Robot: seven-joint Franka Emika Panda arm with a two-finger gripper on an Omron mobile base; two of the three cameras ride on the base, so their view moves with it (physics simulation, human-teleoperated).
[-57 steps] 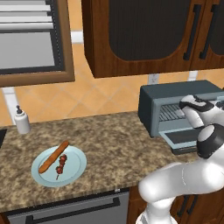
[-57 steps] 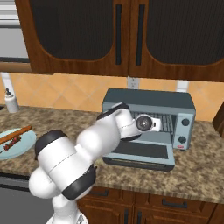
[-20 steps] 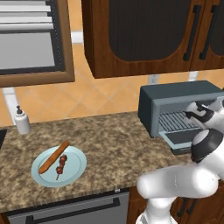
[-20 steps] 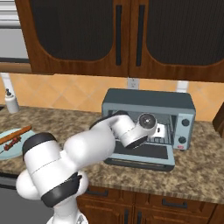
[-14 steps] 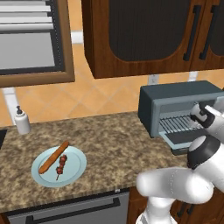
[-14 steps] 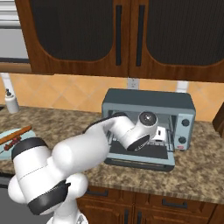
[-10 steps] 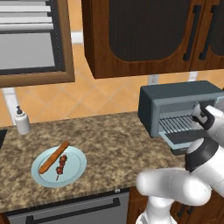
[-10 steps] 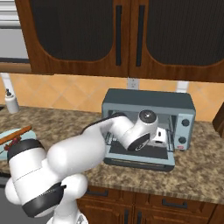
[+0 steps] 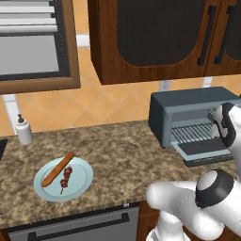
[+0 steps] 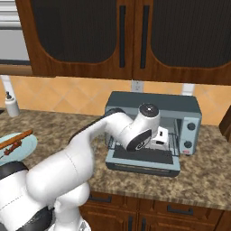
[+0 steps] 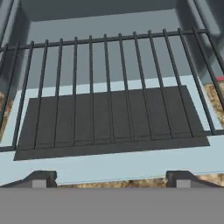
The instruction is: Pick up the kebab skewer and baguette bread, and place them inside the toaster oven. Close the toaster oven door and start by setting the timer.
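Hand view, gripper [image 11: 108, 178] released with fingertips wide apart, above lowered oven door [image 11: 109, 118], wire rack [image 11: 105, 65] beyond; base views, skewer [image 9: 64, 178] and baguette [image 9: 57, 168] on plate [image 9: 80, 183].

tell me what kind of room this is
A home kitchen, rendered rather than real: a speckled brown granite counter under dark wooden wall cabinets, a boxy grey-blue toaster oven with its door dropped open, and a pale blue plate holding an orange-brown baguette and a meat skewer.
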